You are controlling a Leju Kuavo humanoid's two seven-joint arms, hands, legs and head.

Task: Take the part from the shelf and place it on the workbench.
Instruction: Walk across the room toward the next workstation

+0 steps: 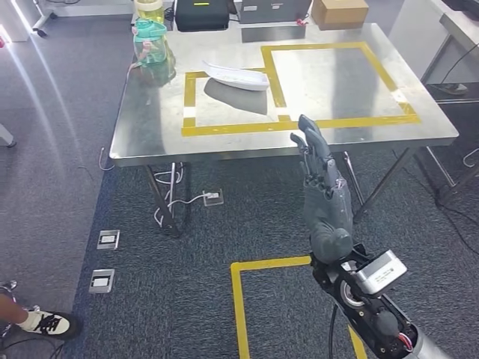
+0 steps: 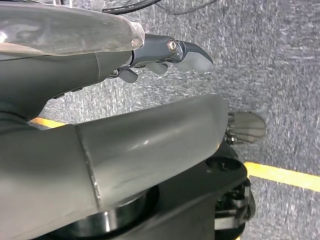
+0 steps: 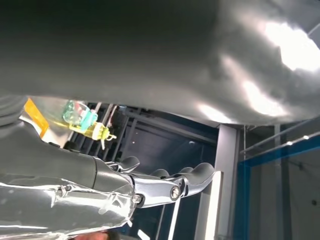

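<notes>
Part: the white part (image 1: 236,75) lies flat on the steel counter (image 1: 147,127), inside the smaller yellow tape rectangle (image 1: 189,101), near its far edge and just beside the larger yellow tape rectangle (image 1: 339,82).
Right hand: the right hand (image 1: 322,187) is raised in front of the near edge of the counter, fingers up and apart, and it holds nothing. It is well apart from the part.
Left hand: in the left wrist view the left hand (image 2: 166,52) is over the grey carpet (image 2: 271,60), with its fingers stretched out and nothing in them.
Counter, other things: a green drinking bottle (image 1: 150,41) stands at the far left corner; a cardboard box (image 1: 339,11) is beyond the far edge.
Floor: yellow tape lines (image 1: 248,284) on the carpet below the right hand; a person's shoe (image 1: 48,323) at the lower left.
</notes>
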